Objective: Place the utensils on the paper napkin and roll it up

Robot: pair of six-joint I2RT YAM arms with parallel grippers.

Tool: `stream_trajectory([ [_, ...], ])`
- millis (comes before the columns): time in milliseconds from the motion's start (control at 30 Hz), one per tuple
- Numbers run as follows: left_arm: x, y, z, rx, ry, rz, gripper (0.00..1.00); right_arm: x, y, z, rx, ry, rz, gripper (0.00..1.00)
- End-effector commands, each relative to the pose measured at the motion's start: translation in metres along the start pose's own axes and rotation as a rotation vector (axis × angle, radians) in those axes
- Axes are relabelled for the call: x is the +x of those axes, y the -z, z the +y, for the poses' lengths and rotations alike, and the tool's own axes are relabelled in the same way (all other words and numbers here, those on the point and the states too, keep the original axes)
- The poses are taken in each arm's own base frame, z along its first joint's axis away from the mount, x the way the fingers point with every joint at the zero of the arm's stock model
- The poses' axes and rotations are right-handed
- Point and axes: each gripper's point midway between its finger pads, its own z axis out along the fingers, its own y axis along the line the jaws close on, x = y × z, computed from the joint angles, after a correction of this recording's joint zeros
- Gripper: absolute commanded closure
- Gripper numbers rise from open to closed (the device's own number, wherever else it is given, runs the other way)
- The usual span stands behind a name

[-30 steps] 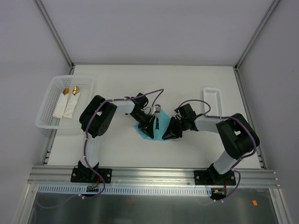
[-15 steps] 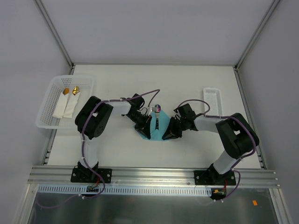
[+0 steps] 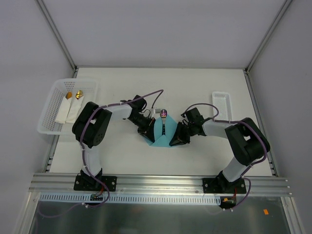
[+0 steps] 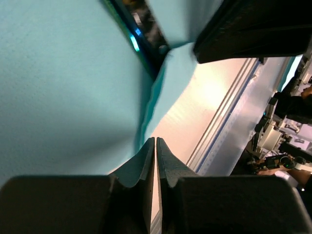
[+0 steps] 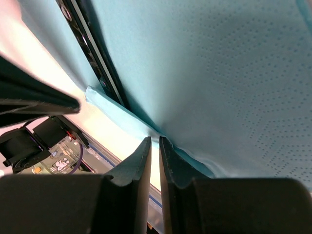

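The teal paper napkin (image 3: 160, 137) lies mid-table with its near corner folded up. The utensils (image 3: 165, 122) rest along its middle, their purplish heads poking out at the far end. A dark shiny handle shows in the left wrist view (image 4: 141, 36) and in the right wrist view (image 5: 90, 46). My left gripper (image 3: 149, 128) sits at the napkin's left edge, shut; its fingertips (image 4: 155, 140) meet with nothing seen between them. My right gripper (image 3: 175, 136) is at the right edge. Its tips (image 5: 155, 139) pinch the napkin's fold (image 5: 126, 114), with a thin slit behind them.
A white mesh basket (image 3: 48, 124) at the far left holds two white rolled napkins (image 3: 69, 111) with gold-tipped cutlery. A small white tray (image 3: 222, 105) stands at the right. The metal rail runs along the near edge.
My left gripper has risen a little and shifted slightly to the left, still at the napkin's left edge. The right gripper has stayed in place on the right edge.
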Motion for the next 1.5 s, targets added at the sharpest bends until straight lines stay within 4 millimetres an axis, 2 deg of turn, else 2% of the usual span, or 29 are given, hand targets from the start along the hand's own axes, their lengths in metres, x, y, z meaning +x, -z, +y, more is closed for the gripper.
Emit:
stream_trajectory([
  [0,-0.017,0.024,-0.037,0.054,-0.161,-0.072,0.95,-0.003,-0.002,-0.015,0.074,0.011,-0.006,0.85],
  [167,-0.022,0.020,-0.049,0.058,-0.191,-0.073,0.95,-0.006,-0.002,-0.011,0.066,0.014,-0.009,0.85],
  [467,-0.019,-0.003,-0.039,0.047,-0.144,-0.051,0.95,-0.007,-0.002,-0.009,0.061,0.015,-0.007,0.85],
  [767,-0.022,-0.015,-0.035,0.054,-0.131,-0.037,0.95,-0.008,-0.003,-0.009,0.060,0.015,-0.006,0.85],
  [1000,-0.020,-0.026,-0.015,0.005,-0.047,-0.013,0.98,-0.009,-0.002,-0.004,0.049,0.019,-0.006,0.85],
  [1167,-0.021,-0.028,0.000,-0.038,0.011,-0.017,1.00,-0.010,0.005,0.005,0.032,0.031,-0.016,0.84],
  [1300,-0.020,-0.029,0.003,-0.042,0.032,-0.014,1.00,-0.014,0.021,0.020,-0.004,0.038,-0.063,0.77],
  [1333,-0.021,-0.029,0.003,-0.044,0.032,-0.014,1.00,-0.014,0.024,0.023,-0.009,0.040,-0.074,0.73],
  [1367,-0.020,-0.029,0.003,-0.042,0.035,-0.013,1.00,-0.014,0.028,0.023,-0.006,0.036,-0.089,0.66],
  [1467,-0.020,-0.029,0.003,-0.045,0.035,-0.013,1.00,-0.016,0.044,0.030,-0.022,0.030,-0.146,0.55],
])
